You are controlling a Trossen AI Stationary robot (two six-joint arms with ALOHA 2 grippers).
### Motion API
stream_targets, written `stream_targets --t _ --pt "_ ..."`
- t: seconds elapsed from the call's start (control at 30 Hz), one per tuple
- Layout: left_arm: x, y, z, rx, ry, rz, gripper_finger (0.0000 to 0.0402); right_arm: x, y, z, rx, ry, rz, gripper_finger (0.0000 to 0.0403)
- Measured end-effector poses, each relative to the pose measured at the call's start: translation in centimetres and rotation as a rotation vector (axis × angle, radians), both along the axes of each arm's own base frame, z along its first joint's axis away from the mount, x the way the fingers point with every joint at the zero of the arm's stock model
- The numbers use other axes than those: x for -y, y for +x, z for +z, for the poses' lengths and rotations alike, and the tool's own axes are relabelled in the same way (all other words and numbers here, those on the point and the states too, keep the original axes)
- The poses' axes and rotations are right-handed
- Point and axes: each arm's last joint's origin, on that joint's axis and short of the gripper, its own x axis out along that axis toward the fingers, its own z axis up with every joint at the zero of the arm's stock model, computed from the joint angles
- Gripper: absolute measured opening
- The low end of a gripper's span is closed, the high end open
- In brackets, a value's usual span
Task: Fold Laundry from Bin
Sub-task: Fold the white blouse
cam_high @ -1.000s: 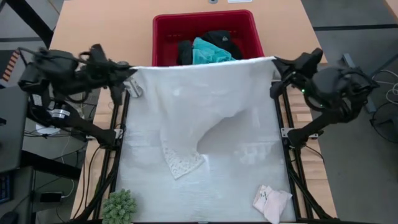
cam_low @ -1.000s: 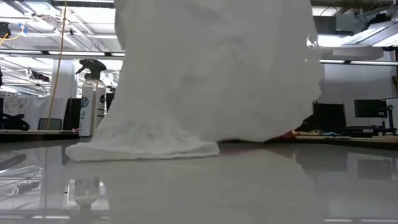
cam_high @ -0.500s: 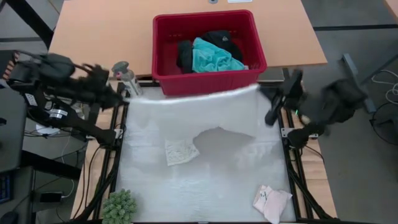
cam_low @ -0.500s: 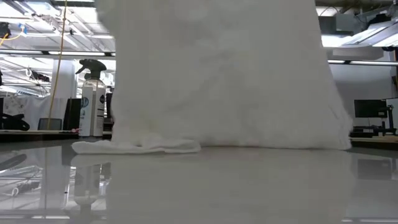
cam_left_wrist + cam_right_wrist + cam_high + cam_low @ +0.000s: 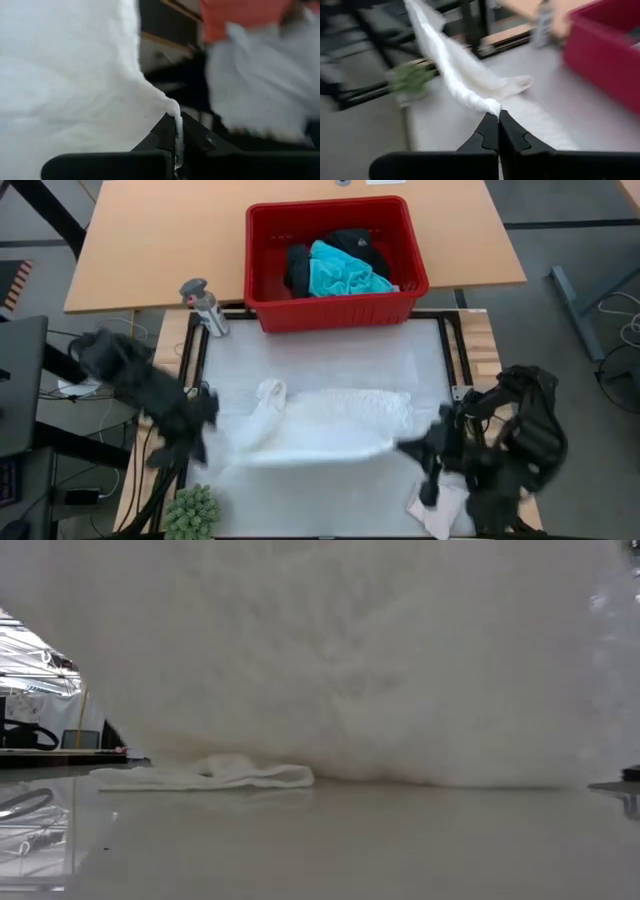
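The white lacy top [image 5: 335, 418] is stretched across the table's middle between my two grippers. Its far part lies on the table, and a lacy end [image 5: 200, 776] rests flat at the right. My left gripper [image 5: 210, 415] is shut on its left corner, my right gripper [image 5: 408, 446] on its right corner. The red bin [image 5: 400, 295] stands at the far edge with a turquoise shirt [image 5: 340, 272] and black clothing [image 5: 355, 242] inside. A small pale pink-white piece [image 5: 438, 508] lies at the near right, partly under my right arm. My left gripper pinches the top's edge [image 5: 174, 120] between its two fingers, at the garment's left end. The fingers slant downward from the table's left side. The cloth rises from the fingers and runs on toward the other arm. My right gripper pinches a gathered corner [image 5: 494, 106] of the top between its two fingers, coming from the table's right side and slanting down. From there the cloth runs as a drawn, rope-like edge [image 5: 455, 70] toward the left arm, clear of the table near the fingers.
A spray bottle [image 5: 205, 305] stands left of the bin, just off the mat's far left corner. A small green plant [image 5: 190, 510] sits at the near left corner. In the low view the hanging top [image 5: 350, 650] blocks nearly everything behind it.
Both grippers have swept from beside the bin's near rim toward the table's near edge and down, turning as they went. The top, which hung spread before the bin, has been drawn nearer; its lower part has settled on the table and the held edge is lower but still well above the table.
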Motion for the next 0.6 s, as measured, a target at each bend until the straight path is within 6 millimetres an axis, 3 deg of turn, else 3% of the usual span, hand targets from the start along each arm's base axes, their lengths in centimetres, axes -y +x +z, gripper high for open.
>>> stream_targets --t 0.17,0.27,0.37,0.47,0.6 --pt "6.4 1.1 2.6 0.254 -0.315 -0.226 0.0 -3.9 -1.3 1.8 0.189 0.126 0.125 0.0018" --pt "7.9 0.6 4.8 0.352 -0.517 -0.196 0.0 -5.2 -2.4 4.2 0.335 0.075 0.18 0.0018" --pt "7.0 -0.5 6.9 0.477 -0.546 -0.129 0.0 -5.3 -4.3 7.4 0.452 -0.036 0.137 0.0018" --pt "4.8 -2.1 8.3 0.581 -0.405 -0.055 0.0 -4.1 -5.6 10.1 0.453 -0.122 -0.099 0.0018" --pt "0.3 -5.0 8.5 0.566 -0.134 0.232 0.0 -1.7 -4.7 12.2 0.434 -0.183 -0.158 0.0018"
